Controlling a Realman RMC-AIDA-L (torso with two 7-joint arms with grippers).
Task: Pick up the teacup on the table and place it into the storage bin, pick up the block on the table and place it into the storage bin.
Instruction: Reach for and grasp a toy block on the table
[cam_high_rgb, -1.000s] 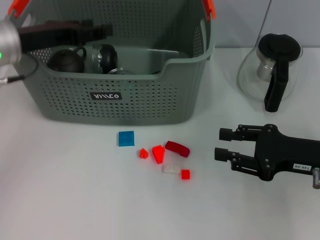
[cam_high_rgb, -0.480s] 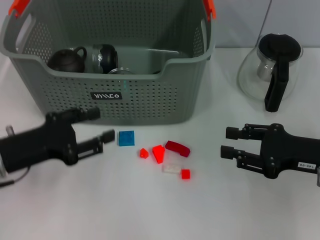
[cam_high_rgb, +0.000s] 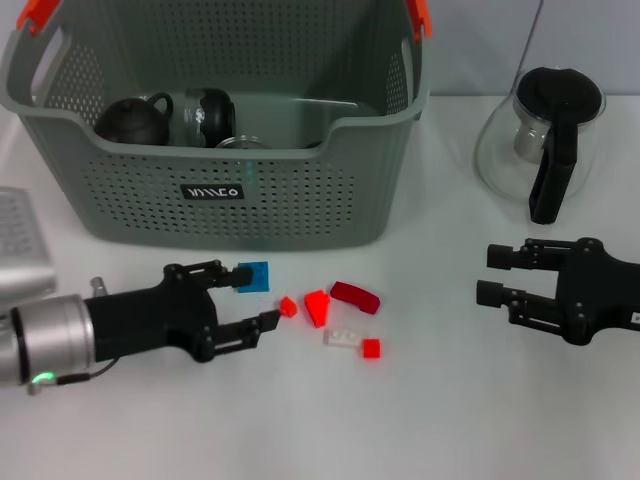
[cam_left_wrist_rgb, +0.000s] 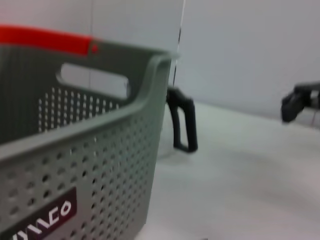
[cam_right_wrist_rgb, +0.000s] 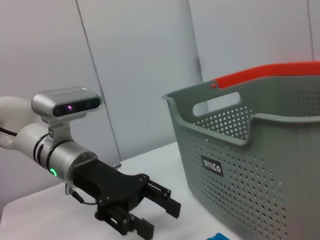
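Grey perforated storage bin (cam_high_rgb: 230, 150) at rear of white worktop (cam_high_rgb: 420, 420), with dark teacup (cam_high_rgb: 133, 120) and a glass jar inside. Blue block (cam_high_rgb: 253, 276) just in front of bin; red blocks (cam_high_rgb: 330, 305) scattered beside it. Left gripper (cam_high_rgb: 252, 297) low over worktop, fingers wide, upper fingertip at blue block, lower near small red piece. Right gripper (cam_high_rgb: 492, 275) well apart, fingers part open, empty. Glass pot (cam_high_rgb: 545, 140) with black handle beyond.

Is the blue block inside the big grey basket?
No, the blue block lies on the white table just in front of the storage bin, beside the open left gripper.
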